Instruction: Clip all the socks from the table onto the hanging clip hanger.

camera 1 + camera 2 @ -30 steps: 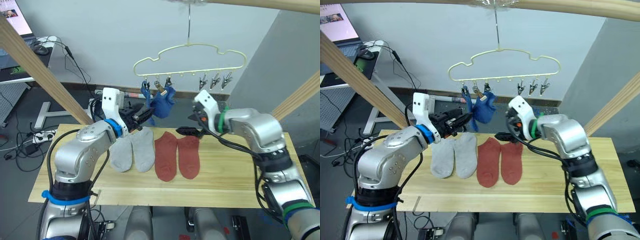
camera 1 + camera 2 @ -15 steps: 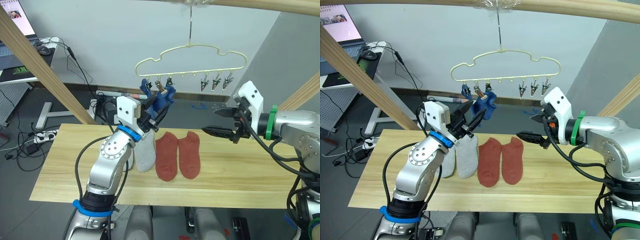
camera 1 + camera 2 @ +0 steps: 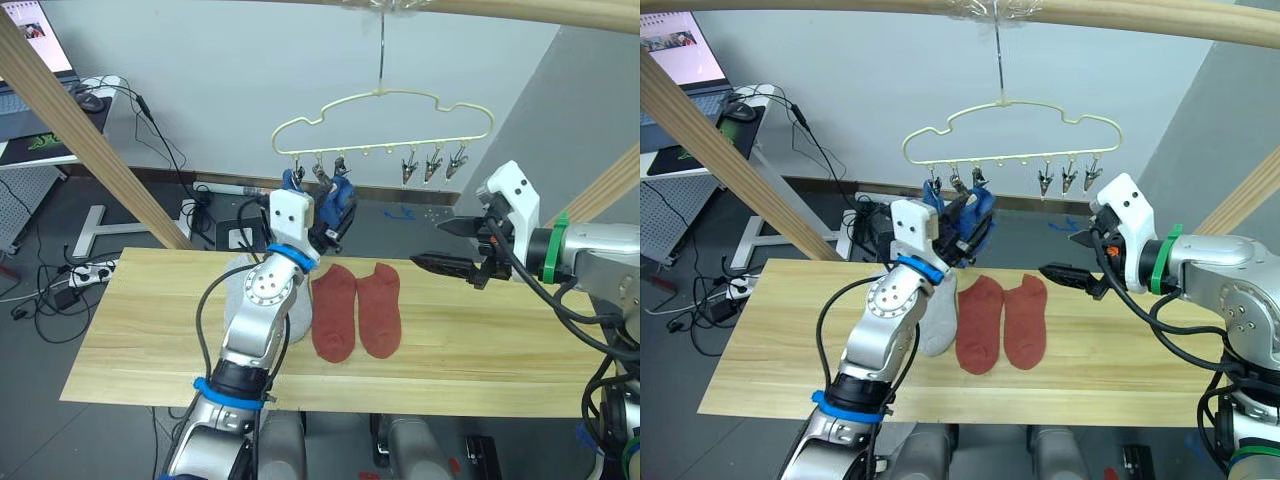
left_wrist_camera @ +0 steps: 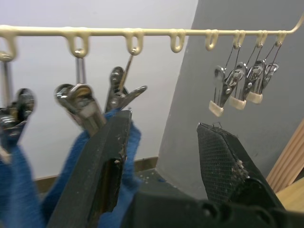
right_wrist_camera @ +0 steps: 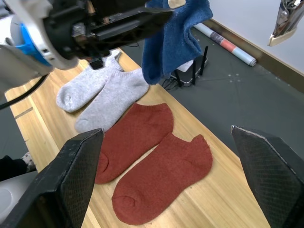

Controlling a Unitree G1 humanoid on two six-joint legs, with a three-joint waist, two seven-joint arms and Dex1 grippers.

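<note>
The tabletop point(image 3: 480, 370) is lying wide under the hanger point(image 3: 385, 125), with bare wood stretching out to both sides of the socks and along the near edge. Four socks are resting on it: two grey socks point(image 5: 102, 95) side by side on the left, partly covered by the left arm in the head views, and two red socks point(image 3: 357, 310) just beside them on the right, all with their long axes running from the near edge toward the far edge, toes nearer the robot. Two blue socks point(image 3: 335, 200) are hanging from the left clips of the hanger, drooping straight down above the far edge of the tabletop. Six clips are showing on the hanger's bar: three on the left, two of them carrying blue fabric, and three empty clips point(image 4: 242, 88) bunched together on the right. The left end effector point(image 4: 164, 142) is raised up among the left clips with its fingers spread, one finger touching a blue sock. The right end effector point(image 3: 440, 245) is hovering above the right part of the tabletop, well apart from the socks, fingers spread wide and holding nothing.
</note>
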